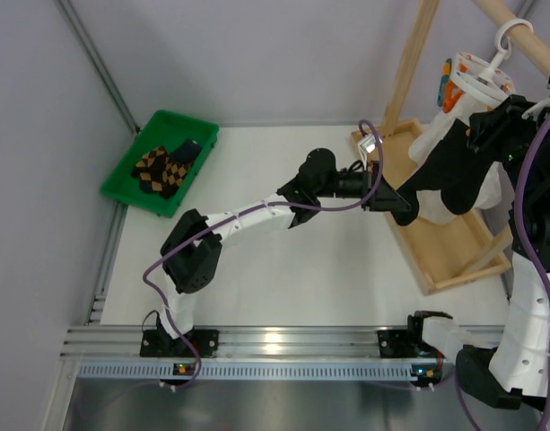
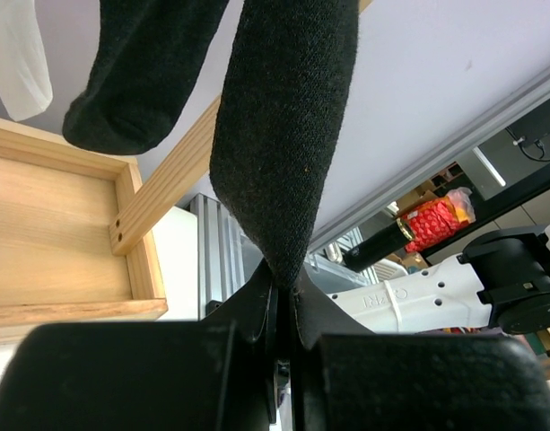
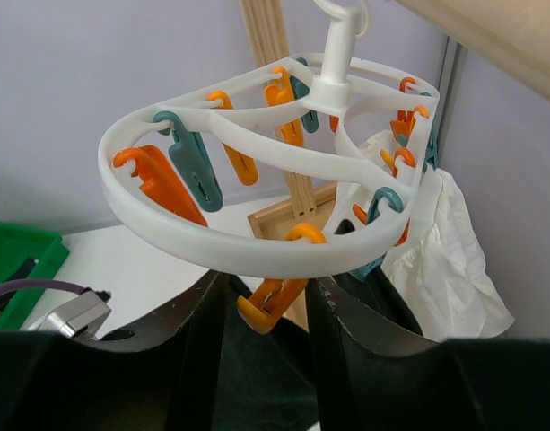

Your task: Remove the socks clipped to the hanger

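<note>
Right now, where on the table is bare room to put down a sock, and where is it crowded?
Bare table lies between the green bin and the wooden rack, behind the left arm; another strip runs between that arm and the near rail. Crowded: the right side, where rack, hanger, socks and the right arm meet.

No text, number or brand can be read with certainty in any view.

Left wrist view, two candidate markings:
- white arm link (image 2: 409,292) — faint raised lettering on its side, characters not resolvable.
- red packet (image 2: 433,220) in the background — yellow print, too small to read.
</note>
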{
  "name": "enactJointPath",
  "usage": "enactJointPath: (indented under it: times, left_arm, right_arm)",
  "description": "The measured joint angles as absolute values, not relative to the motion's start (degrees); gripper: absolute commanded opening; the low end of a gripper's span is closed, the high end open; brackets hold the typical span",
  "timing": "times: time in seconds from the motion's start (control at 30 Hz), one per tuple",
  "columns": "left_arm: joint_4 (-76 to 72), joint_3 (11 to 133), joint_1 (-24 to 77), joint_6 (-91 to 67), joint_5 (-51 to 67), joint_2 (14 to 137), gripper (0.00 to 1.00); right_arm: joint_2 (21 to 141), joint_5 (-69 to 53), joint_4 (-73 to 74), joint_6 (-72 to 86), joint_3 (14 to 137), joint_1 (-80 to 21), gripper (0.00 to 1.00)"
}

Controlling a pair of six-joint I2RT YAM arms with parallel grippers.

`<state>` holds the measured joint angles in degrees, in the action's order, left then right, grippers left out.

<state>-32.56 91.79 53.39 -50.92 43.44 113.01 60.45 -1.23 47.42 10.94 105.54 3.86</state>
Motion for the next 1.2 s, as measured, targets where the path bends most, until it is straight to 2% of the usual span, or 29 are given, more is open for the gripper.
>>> enactJointPath:
  times: [0.47,0.63,1.03,1.13,1.2]
  left_arm:
    - [-32.56,91.68,53.32,-50.89,44.80,113.01,0.00]
    - [-32.56,91.68,53.28,-50.94,45.67,113.01,0.00]
    - [-32.58,91.68,53.28,-51.11,47.70,113.01,0.00]
    - [-32.56,91.68,53.28,-51.16,48.12,113.01,0.00]
    - [-32.56,91.68,53.28,-51.13,48.25,113.01,0.00]
  right_arm:
    - [60.36,-3.44,44.82,10.46,102.00,4.45,0.48]
    - [59.22,-5.50,43.86,10.04,101.67,5.34,0.47]
    - [58.96,-10.17,42.50,9.61,101.67,7.46,0.36]
    - [59.07,-10.66,42.39,9.58,101.60,7.77,0.25]
    - [59.11,-10.74,42.02,9.72,101.10,8.05,0.07]
